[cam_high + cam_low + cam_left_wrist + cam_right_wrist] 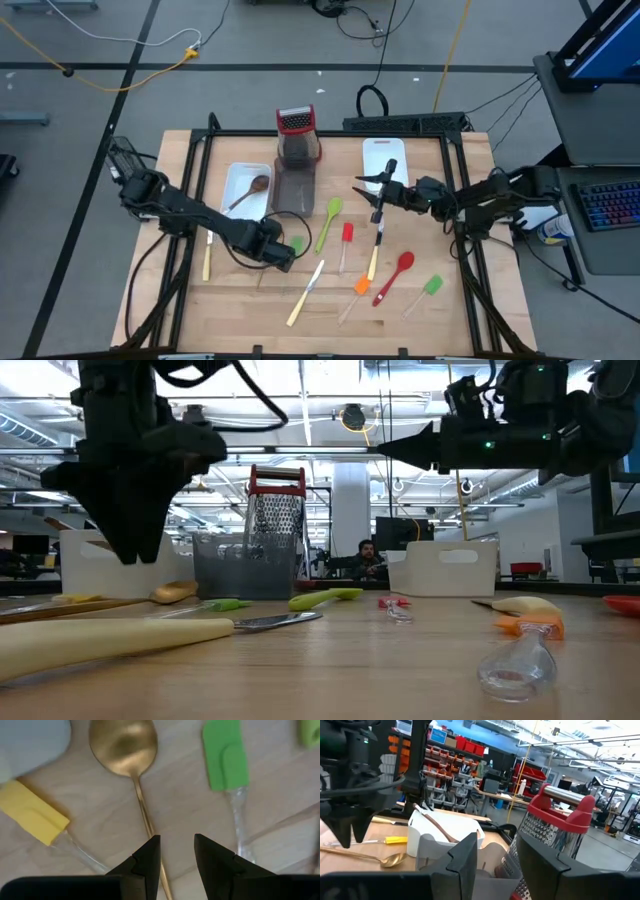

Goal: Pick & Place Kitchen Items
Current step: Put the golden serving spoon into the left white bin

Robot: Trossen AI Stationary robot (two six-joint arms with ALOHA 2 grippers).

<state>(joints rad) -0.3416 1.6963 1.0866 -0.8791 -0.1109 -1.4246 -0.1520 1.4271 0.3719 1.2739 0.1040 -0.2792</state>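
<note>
Left gripper point(172, 857) is hanging just above the tabletop point(460, 300) with its fingers a narrow gap apart and nothing in them, lined up over the thin handle of the gold spoon point(125, 745), with a yellow spatula point(32, 812) and green spatula point(225, 755) on either side. I'd drop straight down and pinch that handle mid-length, since it's skinny and lies flat, so the tips need to get right to the wood. Right gripper point(490, 857) is also part-open and empty, up in the air pointing at the grater point(555, 830).

No text, label or number can be read anywhere — not on any item.
</note>
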